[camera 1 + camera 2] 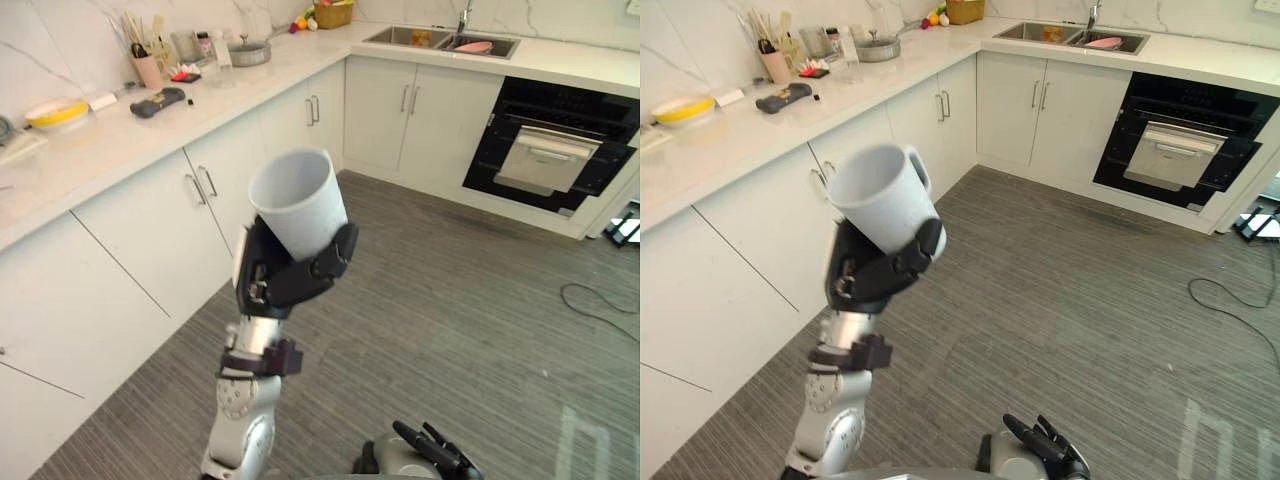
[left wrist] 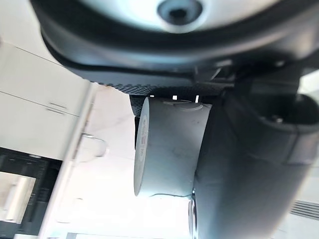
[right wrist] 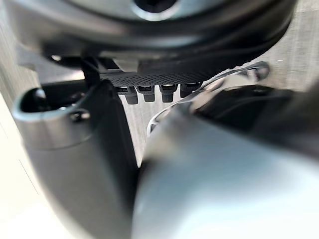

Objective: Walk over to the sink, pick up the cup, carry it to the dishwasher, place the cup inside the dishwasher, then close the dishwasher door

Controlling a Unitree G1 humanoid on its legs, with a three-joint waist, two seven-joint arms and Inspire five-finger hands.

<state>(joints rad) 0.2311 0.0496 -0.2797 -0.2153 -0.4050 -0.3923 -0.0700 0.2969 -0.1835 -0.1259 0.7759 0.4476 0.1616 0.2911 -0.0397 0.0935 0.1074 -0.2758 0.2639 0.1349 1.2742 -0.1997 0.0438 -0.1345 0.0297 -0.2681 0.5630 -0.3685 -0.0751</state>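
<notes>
One white tapered cup (image 1: 300, 205) is sitting tilted in the left hand (image 1: 285, 280), fingers wrapping it, well apart from the steel sink (image 1: 441, 46). The right hand (image 1: 435, 452) is hanging relaxed, farther off.

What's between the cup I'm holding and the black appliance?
Just bare grey floor, in both eye views: nothing stands between the cup, held in the left robot hand, and the black appliance.

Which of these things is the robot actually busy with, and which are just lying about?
In the job: white cup, gripped by the left robot hand; sink; dishwasher, door partly open.

Just lying about: yellow bowl, pan, utensil pot and basket, all on the counter. The right robot hand hangs idle.
</notes>
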